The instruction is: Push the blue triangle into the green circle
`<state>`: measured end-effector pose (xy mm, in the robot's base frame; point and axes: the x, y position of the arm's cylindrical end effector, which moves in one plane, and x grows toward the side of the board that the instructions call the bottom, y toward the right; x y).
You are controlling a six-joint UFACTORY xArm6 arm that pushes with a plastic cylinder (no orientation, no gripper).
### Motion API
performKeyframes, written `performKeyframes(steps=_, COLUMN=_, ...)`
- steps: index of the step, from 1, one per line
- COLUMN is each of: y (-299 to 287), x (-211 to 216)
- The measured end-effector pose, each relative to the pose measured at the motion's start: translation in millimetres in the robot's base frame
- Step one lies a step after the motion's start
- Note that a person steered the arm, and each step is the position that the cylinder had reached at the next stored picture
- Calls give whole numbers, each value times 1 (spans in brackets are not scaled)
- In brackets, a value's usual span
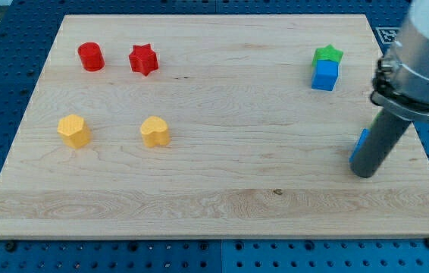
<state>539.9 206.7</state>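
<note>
My tip (pixel 364 174) rests on the wooden board (pixel 214 197) near the view's right edge. A blue block (pixel 361 141) shows as a thin sliver just left of the rod and touches it; most of it is hidden, so I cannot make out its shape. A green star-shaped block (pixel 327 54) sits at the view's upper right. A blue cube (pixel 324 76) sits right below it, touching it. The tip is well below and to the right of that pair. I see only a thin sliver of the round green block, at the rod's left edge just above the blue block.
A red cylinder (pixel 90 57) and a red star (pixel 144 59) sit at the upper left. Two yellow blocks (pixel 73 130) (pixel 155 131) sit at middle left. The board's right edge (pixel 419 152) is close to the rod.
</note>
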Motion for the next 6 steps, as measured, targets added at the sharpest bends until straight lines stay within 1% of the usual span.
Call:
performKeyframes(steps=1, y=29, x=0)
performKeyframes(steps=2, y=36, x=2)
performKeyframes(steps=3, y=-17, x=13)
performKeyframes(steps=4, y=-77, x=-2)
performKeyframes(steps=5, y=-81, x=-33)
performKeyframes(steps=6, y=-42, x=-38)
